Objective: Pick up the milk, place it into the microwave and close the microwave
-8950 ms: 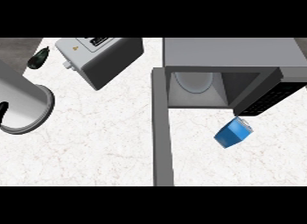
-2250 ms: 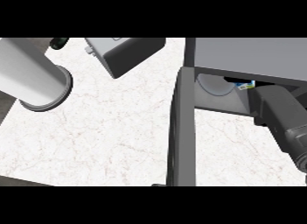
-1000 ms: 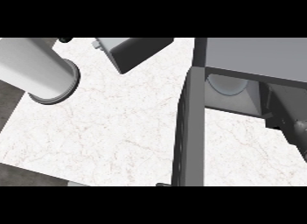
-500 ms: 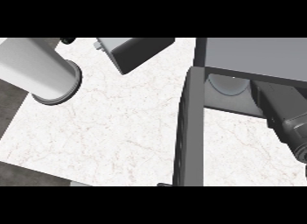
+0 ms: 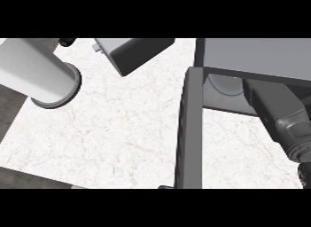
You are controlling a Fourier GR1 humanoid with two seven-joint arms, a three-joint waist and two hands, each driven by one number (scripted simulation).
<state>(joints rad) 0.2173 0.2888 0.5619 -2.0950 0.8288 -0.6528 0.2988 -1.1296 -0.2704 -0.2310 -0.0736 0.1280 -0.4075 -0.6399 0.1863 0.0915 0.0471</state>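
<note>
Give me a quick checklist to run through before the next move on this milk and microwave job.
1. Microwave door open: ok, it stands swung out.
2. Milk inside the cavity: cannot tell, no carton shows now.
3. Right arm clear of the opening: not ok, it reaches into the microwave.
4. Right hand released: cannot tell, the hand is hidden.
5. Left arm clear of the door's swing: ok, it is nowhere in view.

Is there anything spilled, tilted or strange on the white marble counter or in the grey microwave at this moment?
Nothing looks spilled or damaged. The white marble counter shows no stains. The grey microwave has its door open, and the right forearm reaches inside. The small grey appliance sits at an angle to the microwave.
</note>
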